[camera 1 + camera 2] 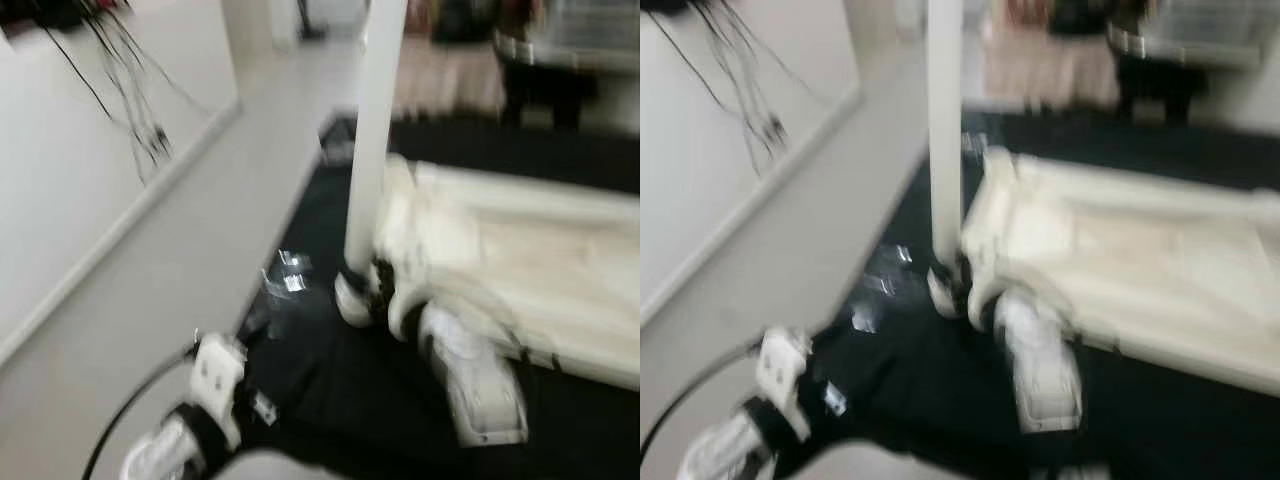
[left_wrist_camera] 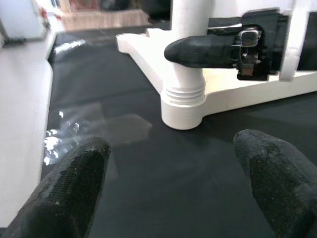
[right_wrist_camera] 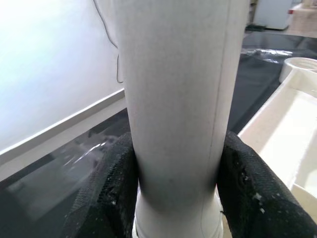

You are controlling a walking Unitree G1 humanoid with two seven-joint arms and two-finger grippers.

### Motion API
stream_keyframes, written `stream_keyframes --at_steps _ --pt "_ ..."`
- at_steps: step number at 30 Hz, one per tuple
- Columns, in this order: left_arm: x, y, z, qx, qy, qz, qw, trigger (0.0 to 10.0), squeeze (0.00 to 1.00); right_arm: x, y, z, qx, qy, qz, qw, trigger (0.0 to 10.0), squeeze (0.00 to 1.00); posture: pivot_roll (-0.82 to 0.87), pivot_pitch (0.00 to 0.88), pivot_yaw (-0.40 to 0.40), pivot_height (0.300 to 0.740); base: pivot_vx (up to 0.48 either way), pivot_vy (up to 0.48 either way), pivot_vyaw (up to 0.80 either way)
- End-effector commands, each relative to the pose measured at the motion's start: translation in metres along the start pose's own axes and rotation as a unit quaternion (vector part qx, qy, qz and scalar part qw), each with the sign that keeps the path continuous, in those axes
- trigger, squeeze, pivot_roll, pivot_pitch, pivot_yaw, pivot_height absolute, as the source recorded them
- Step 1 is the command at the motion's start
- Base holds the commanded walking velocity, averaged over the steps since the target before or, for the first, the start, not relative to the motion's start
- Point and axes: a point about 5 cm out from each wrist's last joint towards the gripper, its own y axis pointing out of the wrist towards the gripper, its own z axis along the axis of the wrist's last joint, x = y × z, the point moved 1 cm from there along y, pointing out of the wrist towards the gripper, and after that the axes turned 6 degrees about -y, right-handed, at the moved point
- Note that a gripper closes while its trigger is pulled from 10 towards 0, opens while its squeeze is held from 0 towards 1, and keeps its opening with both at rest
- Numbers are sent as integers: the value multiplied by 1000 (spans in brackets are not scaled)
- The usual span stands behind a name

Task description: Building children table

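Observation:
The white children's table top lies upside down on a black mat. A white round leg stands upright at its near-left corner, its threaded foot in the corner socket. My right gripper is shut around the leg just above the socket, with one black finger across the leg in the left wrist view. My left gripper hovers open low over the mat, a short way from the leg and holding nothing. The left arm shows at the lower left of the left eye view.
Clear tape is stuck on the mat left of the leg. Pale floor and a white wall with dangling black cables run along the left. Dark furniture stands at the back right. The eye views are blurred.

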Motion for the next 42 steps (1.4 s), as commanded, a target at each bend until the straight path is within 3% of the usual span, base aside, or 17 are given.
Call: stream_keyframes --at_steps 1,3,4,9,10,14,15,17,18,26,27,28,29,31,32,39,42 --pt "1 -1 -3 -13 -14 -16 1000 10000 0 -8 -3 -33 -82 19 30 996 0 0 5 122 60 740 0 0 0" --pt "1 -1 -4 -16 -18 -22 999 10000 0 -7 0 -34 -82 32 35 995 0 0 5 122 60 740 0 0 0" --pt "2 -1 -5 -17 -19 -20 999 10000 0 -8 3 -33 -83 31 51 995 10000 0 1 113 63 740 0 0 0" --pt "-1 -2 -5 -12 -20 -3 1000 10000 0 -4 9 -21 -53 32 79 995 10000 47 9 108 58 740 0 0 0" --pt "-2 -1 -6 -8 -19 1 1000 10000 0 -1 13 -13 -29 33 108 993 10000 1000 13 109 54 740 0 0 0" --pt "-2 0 -5 -3 -19 3 1000 10000 0 -4 12 9 26 33 174 984 10000 1000 19 110 53 740 0 0 0" --pt "-2 2 -5 -2 -21 0 1000 10000 0 -4 12 23 59 12 226 972 10000 698 22 109 56 740 0 0 0" --pt "-2 3 -5 -1 -22 -3 1000 10000 0 -3 12 32 78 -4 259 963 10000 698 22 109 56 740 0 0 0" --pt "-2 4 -4 -1 -24 -6 1000 10000 0 -1 13 37 84 -21 284 955 10000 0 26 109 54 740 0 0 0" --pt "0 6 -4 3 -29 -10 1000 10000 0 14 30 46 80 -45 361 928 9647 0 43 114 34 740 0 0 0" --pt "0 7 -3 5 -29 -9 1000 10000 0 15 31 47 75 -36 390 917 4706 0 44 118 31 740 0 0 0" --pt "0 7 -3 5 -29 -9 1000 10000 0 15 31 47 75 -36 390 917 4706 0 44 118 31 740 0 0 0" --pt "1 7 -3 7 -30 -7 999 10000 0 15 32 46 71 -34 411 908 1255 0 43 121 27 740 0 0 0" --pt "1 7 -3 7 -30 -7 999 10000 0 15 32 46 71 -34 411 908 1255 0 43 121 27 740 0 0 0" --pt "1 7 -3 8 -31 -6 999 10000 0 16 35 44 67 -29 419 905 0 0 33 125 20 740 0 0 0" --pt "2 8 -2 11 -35 -7 999 10000 0 19 40 43 78 -11 394 916 0 0 19 135 22 740 0 0 0" --pt "2 8 -2 12 -36 -6 999 10000 0 27 41 37 77 -9 337 938 0 0 9 145 22 740 0 0 0"
